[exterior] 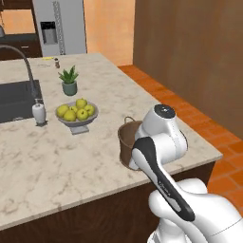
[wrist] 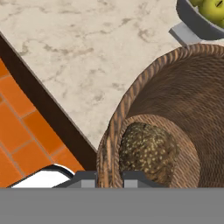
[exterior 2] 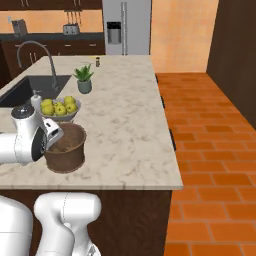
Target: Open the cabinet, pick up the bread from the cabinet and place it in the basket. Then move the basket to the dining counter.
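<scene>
hidden: gripper (wrist: 109, 177) fingertips cut off at hand view's bottom edge; arm covers the near side of the basket (exterior: 127, 138) in left base view
gripper: clamped on basket rim (one finger each side of the wall)
basket: holds bread (wrist: 148, 151), just ahead of the fingers
location: basket on dining counter (exterior 2: 125, 125)
beyond basket: grey fruit bowl (exterior 2: 60, 116) with yellow-green apples (exterior 2: 59, 106)

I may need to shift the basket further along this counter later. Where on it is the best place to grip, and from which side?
Probably the rim wall of the basket, pinched from above with one finger inside and one outside. It stands upright with an open top, the woven wall looks thin, and the bread lies low on the bottom, clear of the rim. The gripper sits shut over the near rim.
</scene>
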Available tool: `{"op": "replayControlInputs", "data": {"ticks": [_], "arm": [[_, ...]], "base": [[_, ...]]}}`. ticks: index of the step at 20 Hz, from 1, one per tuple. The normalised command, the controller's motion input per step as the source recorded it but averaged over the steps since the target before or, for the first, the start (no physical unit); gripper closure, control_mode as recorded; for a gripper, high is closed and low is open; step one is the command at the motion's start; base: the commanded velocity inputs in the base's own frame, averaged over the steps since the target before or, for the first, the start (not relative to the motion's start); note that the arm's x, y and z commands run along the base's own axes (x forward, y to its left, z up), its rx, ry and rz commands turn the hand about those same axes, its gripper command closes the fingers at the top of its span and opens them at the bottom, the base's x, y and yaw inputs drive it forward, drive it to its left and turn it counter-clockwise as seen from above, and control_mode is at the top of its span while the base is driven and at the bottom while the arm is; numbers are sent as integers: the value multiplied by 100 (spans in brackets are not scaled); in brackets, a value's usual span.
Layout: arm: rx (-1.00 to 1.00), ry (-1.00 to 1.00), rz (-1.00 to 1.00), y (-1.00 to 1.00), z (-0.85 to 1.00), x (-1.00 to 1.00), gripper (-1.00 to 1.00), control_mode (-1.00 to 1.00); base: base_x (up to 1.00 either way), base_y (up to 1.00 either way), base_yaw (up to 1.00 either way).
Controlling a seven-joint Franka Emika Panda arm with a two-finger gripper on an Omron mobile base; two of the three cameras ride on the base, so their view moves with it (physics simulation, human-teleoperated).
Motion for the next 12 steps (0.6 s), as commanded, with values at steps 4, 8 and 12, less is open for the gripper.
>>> {"op": "replayControlInputs", "data": {"ticks": [4, 8, 12], "arm": [[0, 0, 0, 0, 0, 0, 100, 100], [0, 0, 0, 0, 0, 0, 100, 100], [0, 0, 0, 0, 0, 0, 100, 100]], "base": [[42, -68, 6], [54, -25, 5], [14, -2, 0]]}}
